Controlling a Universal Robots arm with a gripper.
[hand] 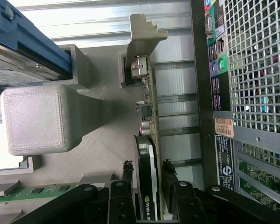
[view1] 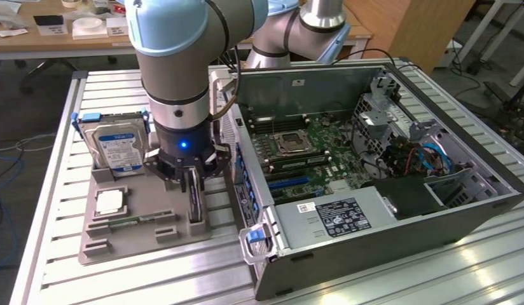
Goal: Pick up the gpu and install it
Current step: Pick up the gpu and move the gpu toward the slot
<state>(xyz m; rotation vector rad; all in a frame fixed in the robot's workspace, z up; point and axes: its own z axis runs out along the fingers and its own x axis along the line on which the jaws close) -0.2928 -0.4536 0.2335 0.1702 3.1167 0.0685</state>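
Observation:
The gpu stands on edge in a slot of the grey holder tray, just beside the open computer case. My gripper reaches straight down onto its top edge. In the wrist view the gpu shows as a thin green board with a black cooler and a pale metal bracket at its far end. The gripper straddles it, with one black fingertip beside each face, but it is not yet shut on the card. The card still sits in the tray.
The tray also carries a silver hard drive in a blue caddy, a processor chip and a memory stick. The motherboard lies exposed inside the case. The case's rear panel runs close alongside the card.

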